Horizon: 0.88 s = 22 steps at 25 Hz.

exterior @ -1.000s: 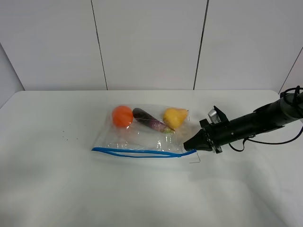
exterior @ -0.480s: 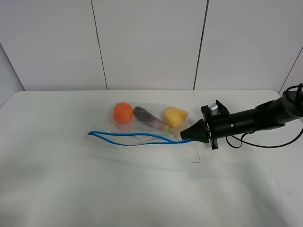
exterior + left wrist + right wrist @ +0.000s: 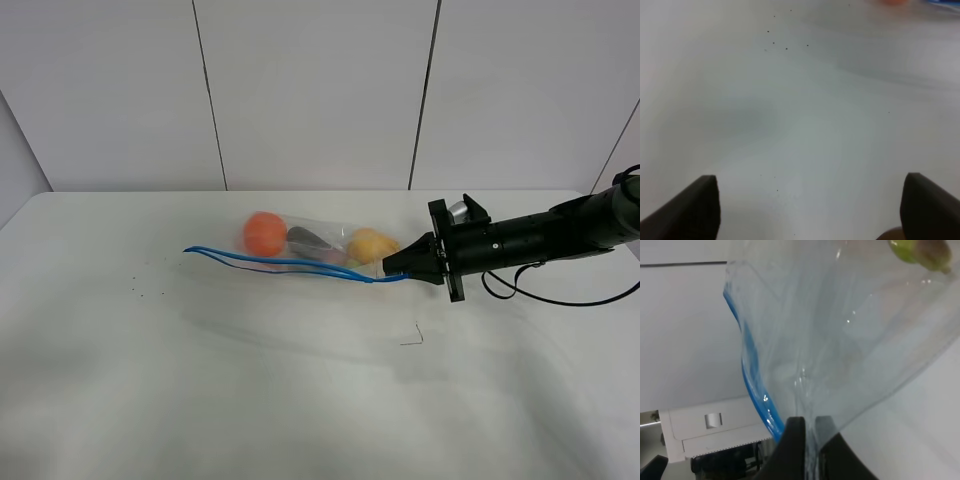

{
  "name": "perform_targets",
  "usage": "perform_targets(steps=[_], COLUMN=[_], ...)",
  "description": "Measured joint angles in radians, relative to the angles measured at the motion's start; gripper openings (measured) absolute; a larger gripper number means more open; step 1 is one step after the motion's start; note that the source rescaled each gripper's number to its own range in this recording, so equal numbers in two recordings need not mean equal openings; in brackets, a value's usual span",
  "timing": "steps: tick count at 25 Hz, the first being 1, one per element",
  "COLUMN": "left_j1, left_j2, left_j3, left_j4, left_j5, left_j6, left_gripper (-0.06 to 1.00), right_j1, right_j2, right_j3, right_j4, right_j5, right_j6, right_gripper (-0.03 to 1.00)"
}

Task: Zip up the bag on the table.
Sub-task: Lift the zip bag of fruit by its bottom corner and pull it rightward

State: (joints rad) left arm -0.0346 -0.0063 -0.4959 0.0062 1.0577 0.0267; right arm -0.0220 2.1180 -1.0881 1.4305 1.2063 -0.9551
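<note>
Right arm: reaches in from the right side of the exterior view, nearly level. The right gripper [image 3: 392,270] is at the right-hand end of the bag [image 3: 325,250]. In the wrist view its fingers [image 3: 790,445] are pressed together, with clear film and the end of the blue zipper strip [image 3: 752,395] pinched between them. State: clamped on the bag corner.

Bag: near the middle of the table [image 3: 200,390], towards the far edge, in front of the white panelled wall [image 3: 310,90]. It is seen nearly edge-on. The zipper edge faces the camera and runs leftward from the fingers as a long blue line [image 3: 280,263]. The held corner is off the table, and a soft shadow lies on the table in front of the bag. Cannot tell whether the far, loaded side touches the surface. Towards its left end the strip shows as two lines slightly apart, so the mouth looks unzipped there.

Contents, left to right through the film: orange [image 3: 264,233], eggplant [image 3: 310,240], yellow pear [image 3: 371,245], close together in a row.

Left arm: not in the exterior view. In its wrist view the left gripper [image 3: 810,207] has two dark fingers [image 3: 695,207] set wide apart, with bare white table between them. An orange blur and a blue blur sit at the far edge of that view.

Other: a small bent dark mark [image 3: 412,337] on the table near the right gripper, and faint dark specks [image 3: 140,290] towards the left.
</note>
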Motion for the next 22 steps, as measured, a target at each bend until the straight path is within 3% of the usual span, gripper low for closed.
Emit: perform_targets(steps=[22], left_j1=[0.000], left_j2=[0.000], left_j3=[0.000], left_j4=[0.000], left_j5=[0.000], left_j6=[0.000], left_gripper=[0.96], right_j1=[0.000], right_j2=[-0.046], right_j3=[0.001], right_j4=[0.022], right_j5=[0.000], right_j6=[0.042], right_gripper=[0.00])
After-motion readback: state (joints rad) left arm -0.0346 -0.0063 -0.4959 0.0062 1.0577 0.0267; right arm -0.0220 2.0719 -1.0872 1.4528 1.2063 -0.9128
